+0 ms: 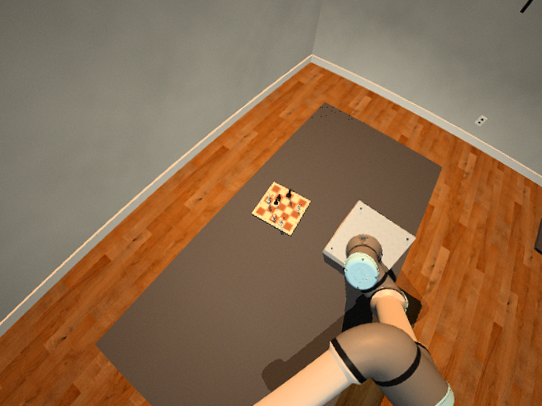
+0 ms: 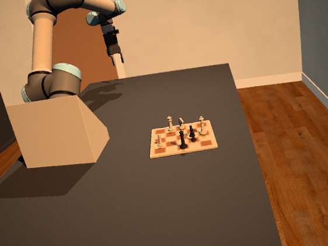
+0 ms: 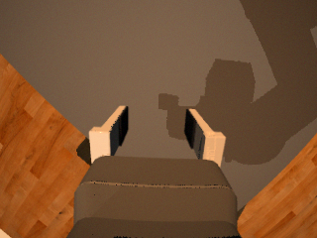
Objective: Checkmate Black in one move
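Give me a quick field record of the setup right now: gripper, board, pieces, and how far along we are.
gripper: open, nothing between the fingers
gripper position: high above the far end of the table, well away from the board
chessboard: flat on the table, right of the arm's pedestal
white pieces: four, all upright
black pieces: two, upright, near the board's front edge
progress: no piece grasped yet

A small checkered board [image 2: 210, 145] lay flat on the desk [image 2: 135, 197]. Four pale pieces stood upright on it, among them a pawn [image 2: 159, 140] near one edge. Two black pieces, a king [image 2: 183, 139] and a shorter one [image 2: 192, 133], stood upright close together.
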Controlling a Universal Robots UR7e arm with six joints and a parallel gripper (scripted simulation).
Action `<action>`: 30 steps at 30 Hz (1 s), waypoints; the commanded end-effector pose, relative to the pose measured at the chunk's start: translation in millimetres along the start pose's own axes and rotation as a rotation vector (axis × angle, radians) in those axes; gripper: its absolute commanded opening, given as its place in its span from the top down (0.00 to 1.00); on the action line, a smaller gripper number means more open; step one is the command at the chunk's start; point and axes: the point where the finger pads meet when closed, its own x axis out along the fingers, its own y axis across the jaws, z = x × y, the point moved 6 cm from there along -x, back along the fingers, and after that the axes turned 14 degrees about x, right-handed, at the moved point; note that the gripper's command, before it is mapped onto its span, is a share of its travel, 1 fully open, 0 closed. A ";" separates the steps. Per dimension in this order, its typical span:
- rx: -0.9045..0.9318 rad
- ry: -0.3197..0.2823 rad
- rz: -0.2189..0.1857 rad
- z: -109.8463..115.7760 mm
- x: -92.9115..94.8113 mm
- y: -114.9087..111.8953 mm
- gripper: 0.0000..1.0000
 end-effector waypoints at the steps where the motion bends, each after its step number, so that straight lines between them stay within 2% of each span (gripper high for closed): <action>1: 0.026 0.064 -0.021 -26.8 20.0 -19.8 0.00; 4: 0.060 0.148 -0.045 -65.1 43.8 -44.5 0.00; 5: 0.060 0.148 -0.045 -65.1 43.8 -44.5 0.00; 7: 0.087 0.214 -0.061 -96.8 60.0 -62.2 0.00; 8: 0.087 0.214 -0.061 -96.8 60.0 -62.2 0.00; 9: 0.101 0.250 -0.068 -114.5 67.9 -71.2 0.00; 10: 0.101 0.250 -0.068 -114.5 67.9 -71.2 0.00; 11: 0.117 0.286 -0.075 -133.3 75.4 -80.1 0.00; 12: 0.117 0.286 -0.075 -133.3 75.4 -80.1 0.00; 13: 0.133 0.324 -0.082 -153.2 82.6 -88.7 0.00; 14: 0.133 0.324 -0.082 -153.2 82.6 -88.7 0.00; 15: 0.150 0.363 -0.087 -174.0 89.3 -97.0 0.00; 18: 0.150 0.363 -0.087 -174.0 89.3 -97.0 0.00; 20: 0.185 0.444 -0.095 -218.2 100.8 -112.0 0.00; 21: 0.185 0.444 -0.095 -218.2 100.8 -112.0 0.00; 22: 0.203 0.484 -0.097 -241.2 105.6 -118.5 0.00; 23: 0.203 0.484 -0.097 -241.2 105.6 -118.5 0.00; 24: 0.221 0.525 -0.098 -264.6 109.7 -124.3 0.00; 25: 0.221 0.525 -0.098 -264.6 109.7 -124.3 0.00; 26: 0.240 0.566 -0.098 -288.3 113.0 -129.3 0.00; 27: 0.240 0.566 -0.098 -288.3 113.0 -129.3 0.00; 28: 0.259 0.606 -0.096 -312.0 115.6 -133.3 0.00; 29: 0.259 0.606 -0.096 -312.0 115.6 -133.3 0.00; 30: 0.278 0.646 -0.094 -335.7 117.5 -136.5 0.00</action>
